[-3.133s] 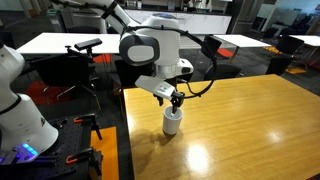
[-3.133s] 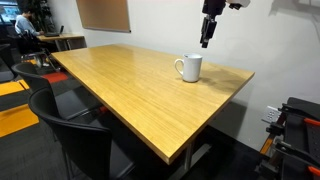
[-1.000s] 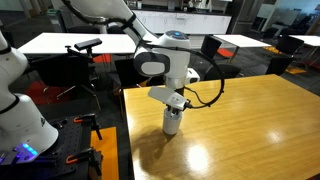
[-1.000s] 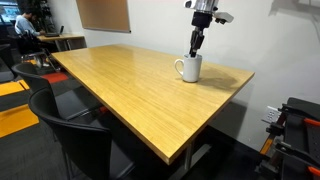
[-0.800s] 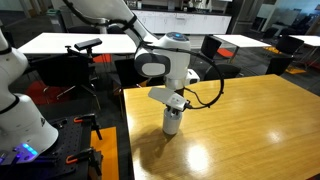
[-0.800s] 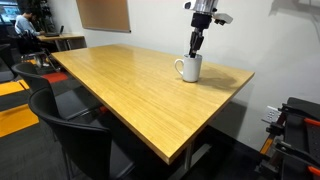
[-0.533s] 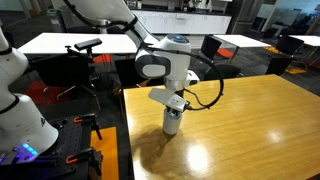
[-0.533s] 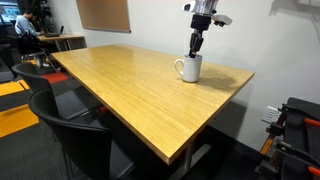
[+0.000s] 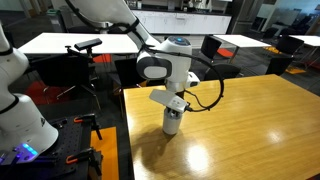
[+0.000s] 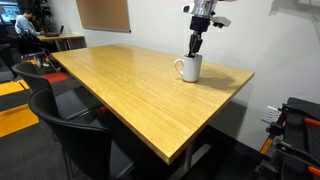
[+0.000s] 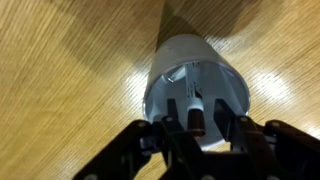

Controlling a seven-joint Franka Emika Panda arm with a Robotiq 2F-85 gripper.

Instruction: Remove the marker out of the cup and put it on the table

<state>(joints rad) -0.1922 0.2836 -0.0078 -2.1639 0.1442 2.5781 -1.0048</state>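
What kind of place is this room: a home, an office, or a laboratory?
Most likely an office or lab workspace: a large wooden table with black office chairs, white-topped tables behind, and a person seated at a far desk.

Light comes from above and falls evenly in both exterior views, which are small and slightly soft. In an exterior view the glossy honey-coloured wooden tabletop (image 9: 250, 110) throws back pale patches of glare, and the small white-grey cylindrical cup (image 9: 172, 123) casts a faint shadow toward the lower left. In an exterior view the tabletop (image 10: 120, 90) has only a mild sheen, with a darker shadow beside the cup (image 10: 190, 68). The wrist view is blurred. Its wood grain smears, the black pincer (image 11: 197, 128) at the bottom is dark and out of focus, and a wedge of shadow runs from the cup (image 11: 190, 48) to the top edge.
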